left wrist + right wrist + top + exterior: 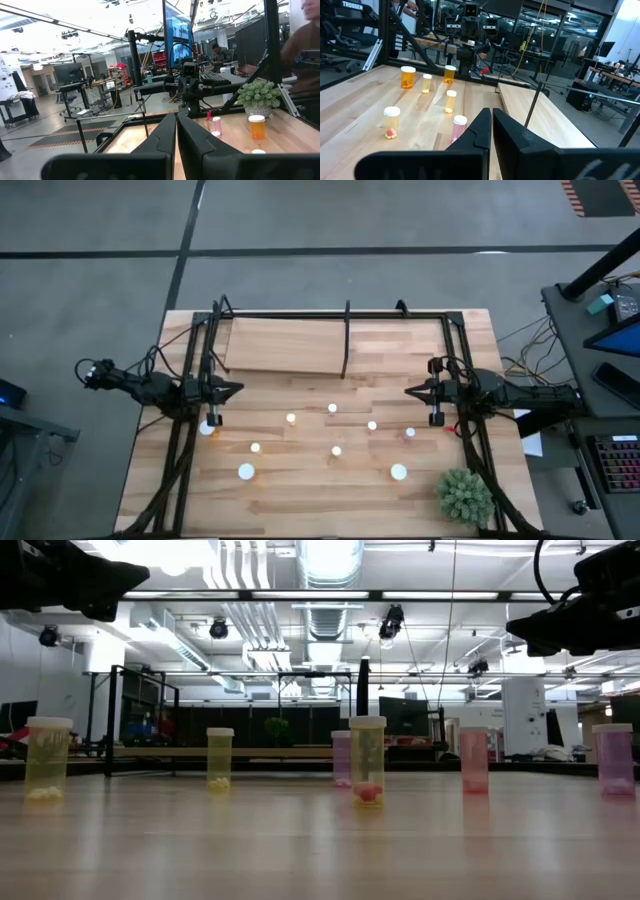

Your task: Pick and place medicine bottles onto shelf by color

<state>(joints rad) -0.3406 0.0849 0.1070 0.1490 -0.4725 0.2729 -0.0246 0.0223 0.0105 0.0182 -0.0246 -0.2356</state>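
Observation:
Several small white-capped medicine bottles stand upright on the tabletop in a loose group, among them a yellow one, a pinkish one and an orange one; they show in a row in the low view. The light-wood shelf board lies at the far middle, with its black post upright at its right end. My left gripper is shut and empty, held above the table at the left. My right gripper is shut and empty at the right. Both point toward the table's middle.
A green spiky plant stands at the near right corner. A black frame runs along the table's far and side edges. One bottle stands just near of my left gripper. A person shows beyond the table in the left wrist view.

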